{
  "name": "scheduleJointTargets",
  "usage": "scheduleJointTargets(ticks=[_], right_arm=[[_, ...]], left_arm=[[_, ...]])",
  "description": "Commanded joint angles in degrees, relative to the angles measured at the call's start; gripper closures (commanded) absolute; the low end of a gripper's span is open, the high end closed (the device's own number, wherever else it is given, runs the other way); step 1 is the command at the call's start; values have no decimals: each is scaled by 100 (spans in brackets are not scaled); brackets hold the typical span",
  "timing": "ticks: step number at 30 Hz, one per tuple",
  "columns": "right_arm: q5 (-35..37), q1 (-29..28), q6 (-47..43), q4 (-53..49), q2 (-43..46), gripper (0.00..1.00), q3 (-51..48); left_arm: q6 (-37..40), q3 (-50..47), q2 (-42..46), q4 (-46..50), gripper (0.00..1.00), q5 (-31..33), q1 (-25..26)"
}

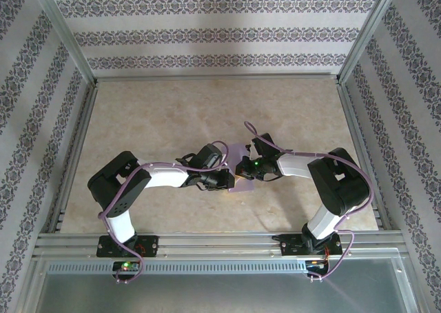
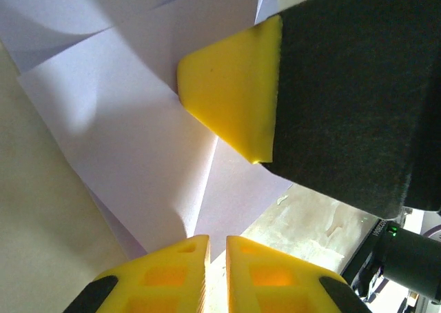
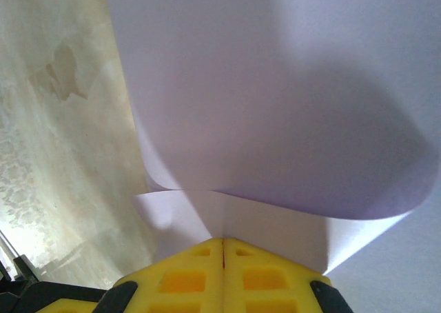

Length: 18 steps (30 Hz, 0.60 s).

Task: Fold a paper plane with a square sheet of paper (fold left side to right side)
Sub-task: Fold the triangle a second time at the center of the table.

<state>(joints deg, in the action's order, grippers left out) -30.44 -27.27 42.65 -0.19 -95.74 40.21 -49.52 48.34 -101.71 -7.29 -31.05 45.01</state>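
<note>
- The left arm reaches in from the left with its elbow bent outward, and its left hand [image 1: 224, 180] is low over the middle of the tabletop [image 1: 172, 113].
- The right arm does the same from the other side, so the right hand [image 1: 244, 168] is just beside the left one, tips almost facing.
- The square sheet of paper [image 1: 239, 151] lies between and under the two hands, lavender and partly covered by them.
- In the left wrist view the left hand [image 2: 217, 240] has its yellow fingers almost pressed together, with a thin slit between them. The sheet [image 2: 131, 134] runs up to the tips, but I cannot tell if it is nipped.
- In the same view one yellow finger [image 2: 231, 99] of the right hand touches the sheet where a crease starts.
- In the right wrist view the right hand [image 3: 224, 240] is pressed fully together, tips on a flat layer of the sheet [image 3: 275, 85], while another layer curls up above them.
- I cannot tell if paper is between these fingers.
- Patterned walls [image 1: 207, 34] stand around the tabletop, and the black wrists hide the sheet's middle from above.
</note>
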Motion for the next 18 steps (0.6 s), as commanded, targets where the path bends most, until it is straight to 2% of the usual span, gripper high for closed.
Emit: scheduleJointTargets(ticks=[1, 18], right_arm=[[143, -62, -135, -294, -79, 100, -134], [135, -59, -135, -295, -85, 100, -136]], left_arm=[[169, -69, -120, 144, 85, 85, 43], [252, -118, -147, 281, 86, 190, 43]])
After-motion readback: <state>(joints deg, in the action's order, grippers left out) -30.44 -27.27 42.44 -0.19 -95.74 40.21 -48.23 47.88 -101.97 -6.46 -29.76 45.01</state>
